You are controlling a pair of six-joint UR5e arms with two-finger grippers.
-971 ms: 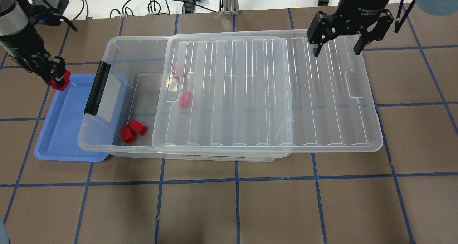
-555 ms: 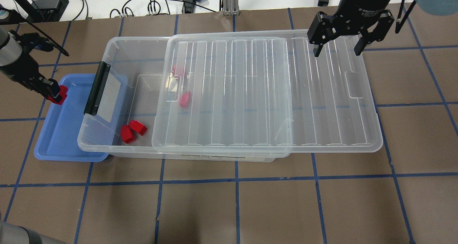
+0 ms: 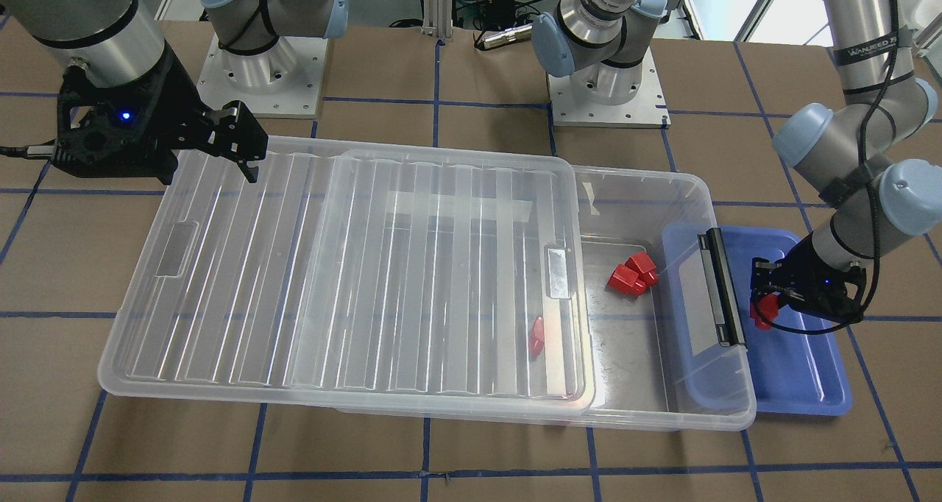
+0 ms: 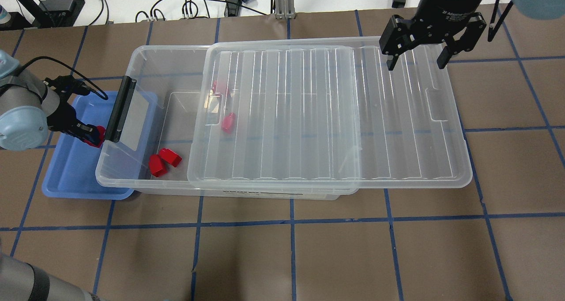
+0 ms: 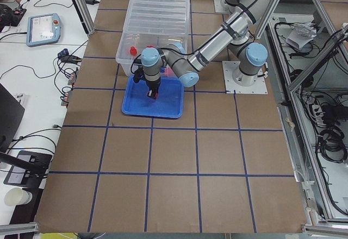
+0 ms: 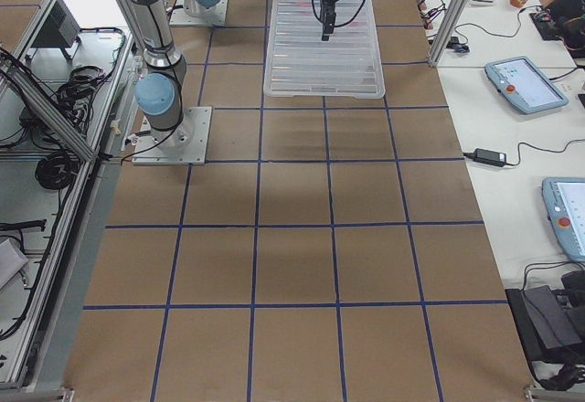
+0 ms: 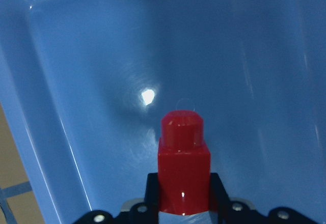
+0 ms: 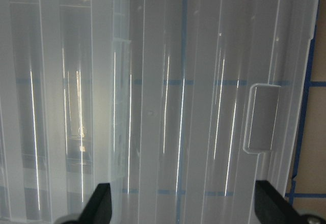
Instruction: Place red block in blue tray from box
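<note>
left pincer clamped on red block, stub toward the floor of the blue tray, right pincer spread wide above the lid, box holding spare blocks

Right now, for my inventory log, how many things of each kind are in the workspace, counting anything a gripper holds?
Red blocks: 5
Blue tray: 1
Clear box: 1
Lid: 1
Total: 8
</note>
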